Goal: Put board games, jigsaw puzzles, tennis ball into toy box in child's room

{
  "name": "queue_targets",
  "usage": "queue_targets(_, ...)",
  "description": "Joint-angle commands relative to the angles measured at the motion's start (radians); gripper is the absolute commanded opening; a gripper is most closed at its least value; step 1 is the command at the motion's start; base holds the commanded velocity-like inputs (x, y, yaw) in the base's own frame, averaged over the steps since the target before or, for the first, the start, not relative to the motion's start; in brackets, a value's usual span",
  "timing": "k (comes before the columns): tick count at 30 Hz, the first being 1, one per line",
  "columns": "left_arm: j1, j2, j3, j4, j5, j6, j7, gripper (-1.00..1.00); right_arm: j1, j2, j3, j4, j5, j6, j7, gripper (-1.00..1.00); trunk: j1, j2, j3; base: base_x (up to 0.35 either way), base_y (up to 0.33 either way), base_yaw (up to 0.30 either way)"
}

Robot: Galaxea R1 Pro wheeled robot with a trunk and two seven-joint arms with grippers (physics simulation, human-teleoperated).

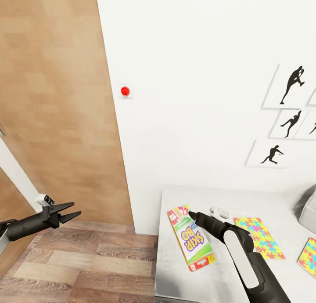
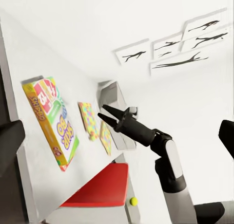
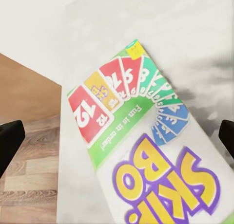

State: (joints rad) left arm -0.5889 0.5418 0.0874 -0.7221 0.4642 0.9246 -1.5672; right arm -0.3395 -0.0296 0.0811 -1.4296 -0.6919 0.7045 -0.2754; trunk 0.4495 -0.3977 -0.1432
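1. The right tool [image 1: 191,214] is hanging over the far end of the Skip-Bo board game [image 1: 190,239], which is lying flat on the table [image 1: 175,276] near the table's left edge. In the right wrist view the two dark fingers [image 3: 9,143] are standing wide apart at either side of the game box [image 3: 146,151], so the tool is spread and pinching nothing.

2. The left tool [image 1: 72,210] is hovering over the wood-plank floor [image 1: 87,259], at about 9 o'clock from the game and well apart from the table. Its jaws are spread and empty.

3. Two jigsaw puzzles are lying flat on the table: one [image 1: 259,237] at about 3 o'clock from the game, the other [image 1: 308,257] further right at the picture's edge. The toy box [image 1: 307,213] is showing only as a pale grey corner at about 2 o'clock from the game.

4. A small yellow-green ball [image 2: 133,201], likely the tennis ball, is appearing in the left wrist view beside a red surface [image 2: 100,187]; what the surface belongs to cannot be told.

5. Judged risks from here:
   - The game is flat and wide. If the tool closes across the face instead of an edge, the fingers are likely to slip off.
   - The box is lying close to the table edge; a downward push at the far end could slide it off onto the floor.
   - A one-end grip could let the box swing and clip the near puzzle on the way to the toy box.
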Motion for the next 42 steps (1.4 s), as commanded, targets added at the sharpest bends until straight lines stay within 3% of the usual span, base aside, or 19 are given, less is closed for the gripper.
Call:
queue_targets(1,-0.005,-0.006,-0.001,-0.002,0.0,0.011,-0.004,1.0,-0.001,-0.001,0.002,-0.001,-0.011,0.001,-0.011,1.0,0.001,-0.002,-0.004,0.0,0.0,0.0)
queue_targets(5,-0.021,-0.06,-0.003,-0.015,-0.011,0.01,-0.004,1.0,-0.002,-0.001,0.002,0.001,-0.011,-0.002,-0.011,1.0,0.001,-0.002,-0.01,0.0,0.0,0.0)
queue_targets(9,-0.024,-0.083,-0.001,-0.024,-0.026,0.009,0.051,1.0,-0.002,-0.002,0.002,0.002,-0.011,-0.003,-0.011,1.0,0.001,-0.002,-0.017,0.0,0.0,0.0)
queue_targets(14,-0.025,-0.089,0.0,-0.027,-0.031,0.008,0.076,1.0,-0.002,-0.002,0.002,0.002,-0.011,-0.003,-0.011,1.0,0.001,-0.002,-0.025,0.0,0.0,0.0)
queue_targets(42,-0.025,-0.091,-0.002,-0.028,-0.036,0.01,0.084,1.0,-0.001,-0.003,-0.024,0.058,-0.009,-0.005,-0.01,1.0,0.001,-0.002,-0.071,0.0,0.0,0.0)
